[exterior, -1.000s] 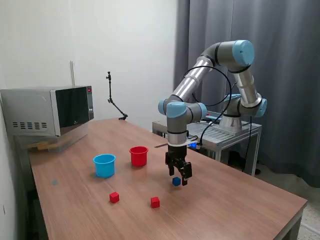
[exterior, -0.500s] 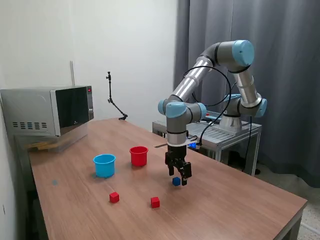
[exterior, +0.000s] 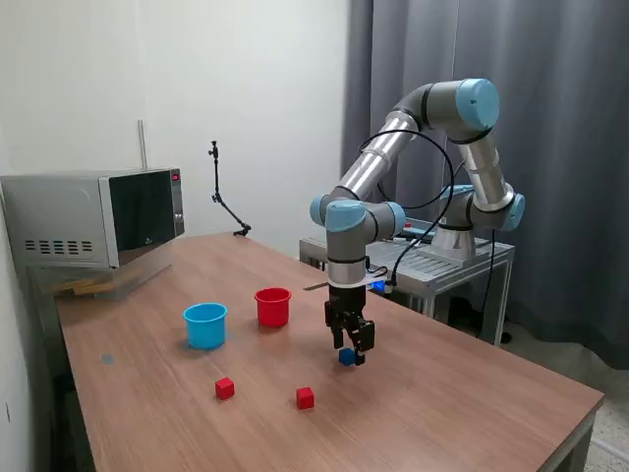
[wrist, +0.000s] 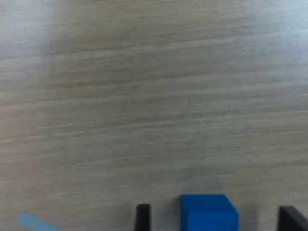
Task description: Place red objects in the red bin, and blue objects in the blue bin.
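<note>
My gripper [exterior: 350,355] points down at the table, open, with one dark blue cube [exterior: 346,357] between its fingers. In the wrist view the blue cube [wrist: 209,215] sits on the wood with a gap to each dark fingertip [wrist: 143,217]. Two red cubes [exterior: 225,387] [exterior: 306,397] lie on the table nearer the camera, to the exterior view's left of the gripper. The red bin [exterior: 272,307] and the light blue bin [exterior: 205,325] stand upright side by side beyond them. No second blue cube shows.
A microwave [exterior: 93,216] stands at the far left of the wooden table [exterior: 472,413]. A thin black stand [exterior: 224,202] is at the back edge. The arm's base sits on a metal cart [exterior: 432,261] behind the table. A scrap of blue tape [wrist: 36,222] lies near the gripper.
The gripper has not moved sideways and is still over the blue cube. The cubes and bins have not moved.
</note>
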